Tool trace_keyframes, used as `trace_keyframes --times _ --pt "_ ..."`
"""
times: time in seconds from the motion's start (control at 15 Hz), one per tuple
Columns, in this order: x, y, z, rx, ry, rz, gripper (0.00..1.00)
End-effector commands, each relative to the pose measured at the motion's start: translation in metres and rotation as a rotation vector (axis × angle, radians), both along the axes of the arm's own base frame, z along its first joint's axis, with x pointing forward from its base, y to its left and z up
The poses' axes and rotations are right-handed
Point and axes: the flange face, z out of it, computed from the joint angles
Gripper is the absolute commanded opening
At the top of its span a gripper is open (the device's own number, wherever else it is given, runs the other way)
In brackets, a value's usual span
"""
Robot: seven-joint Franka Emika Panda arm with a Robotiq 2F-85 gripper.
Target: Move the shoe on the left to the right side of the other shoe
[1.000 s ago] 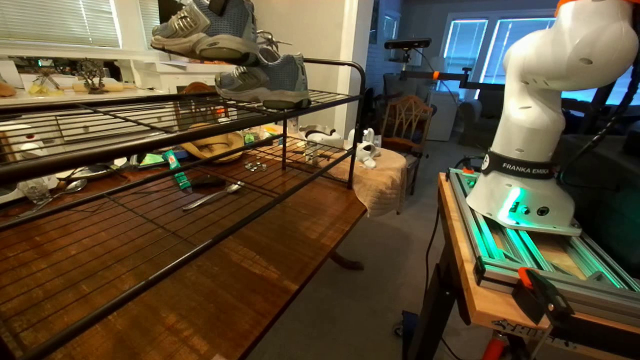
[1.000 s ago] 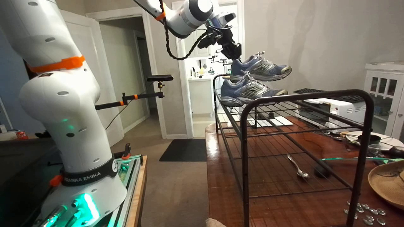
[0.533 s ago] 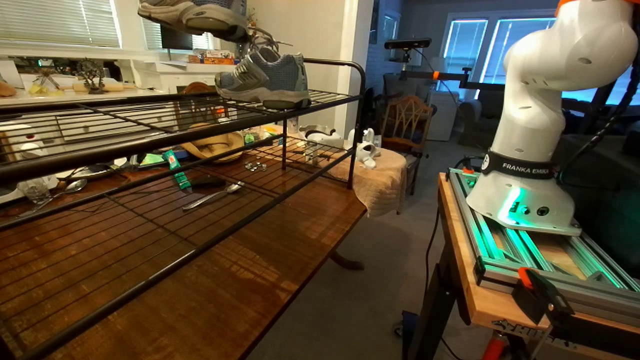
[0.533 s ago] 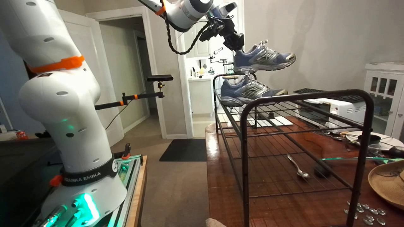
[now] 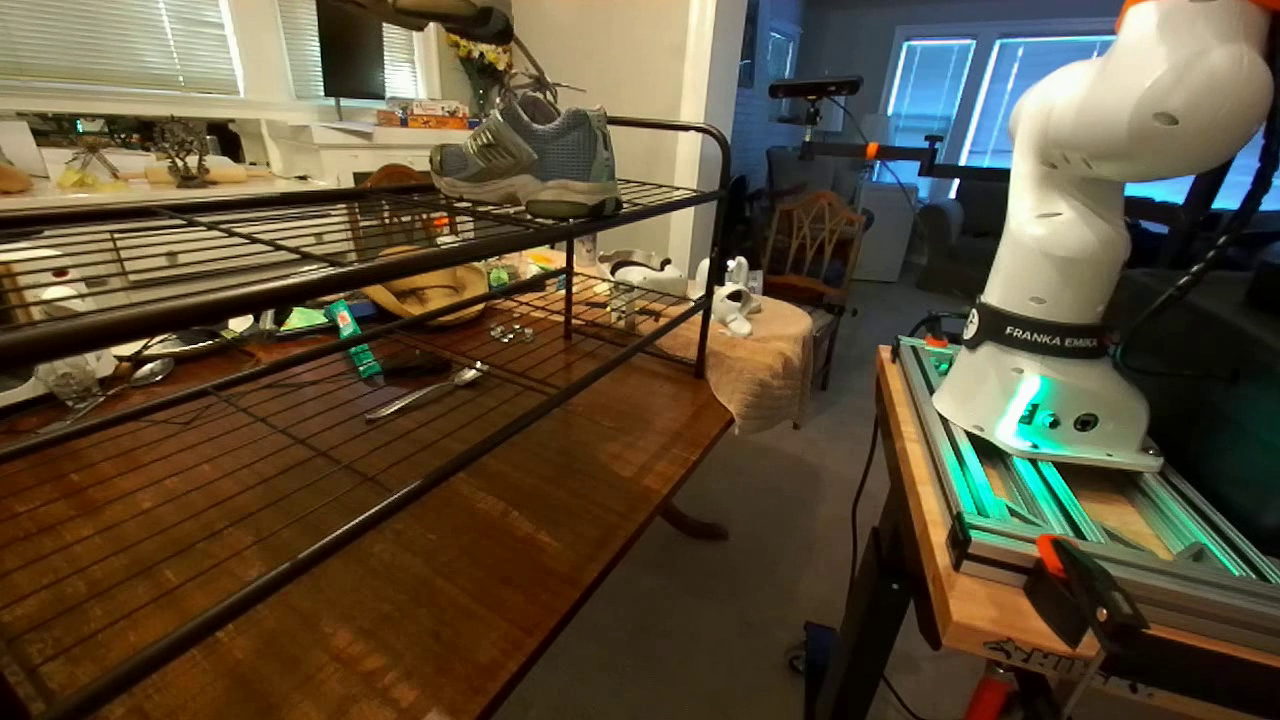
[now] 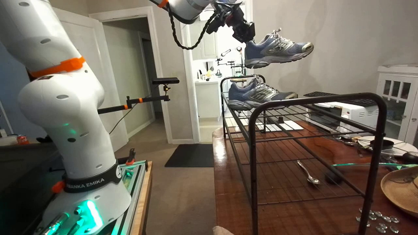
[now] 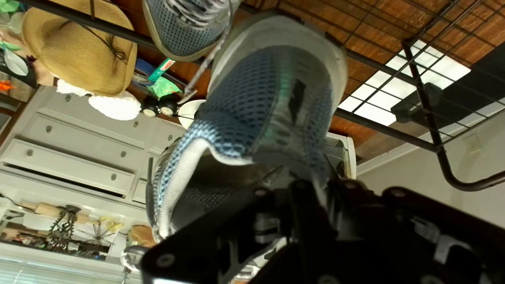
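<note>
My gripper (image 6: 249, 37) is shut on the heel of a blue and grey running shoe (image 6: 279, 50). It holds this shoe in the air above the rack, toe tipped slightly up. In the wrist view the closed fingers (image 7: 302, 181) pinch the heel collar of the held shoe (image 7: 276, 90). In an exterior view only the sole of the held shoe (image 5: 440, 12) shows at the top edge, and the gripper is out of view there. The matching shoe (image 6: 258, 94) stands upright on the rack's top shelf; it also shows in an exterior view (image 5: 530, 165) and the wrist view (image 7: 189, 27).
A dark metal wire rack (image 6: 326, 98) stands on a wooden table (image 5: 520, 560). A spoon (image 6: 308, 173), a straw hat (image 6: 401, 187) and glass beads (image 6: 382, 217) lie on the table. A white toaster oven (image 6: 356, 116) stands behind the rack.
The held shoe has risen higher above the rack and moved slightly right in an exterior view, mostly leaving the top of another view. The gripper moved with it. The standing shoe has not moved.
</note>
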Motion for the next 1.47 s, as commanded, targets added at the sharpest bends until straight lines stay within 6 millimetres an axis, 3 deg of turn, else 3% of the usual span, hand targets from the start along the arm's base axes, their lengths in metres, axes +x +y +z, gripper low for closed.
trace_keyframes --times 0.0,0.33,0.67,1.4 --pt "-0.014 -0.02 0.02 -0.056 0.015 -0.026 0.02" --pt "-0.026 -0.041 0.032 -0.088 0.064 -0.077 0.02" --pt "-0.046 -0.066 0.029 -0.105 0.114 -0.154 0.02" --pt "-0.081 -0.099 -0.02 -0.021 0.199 -0.199 0.02"
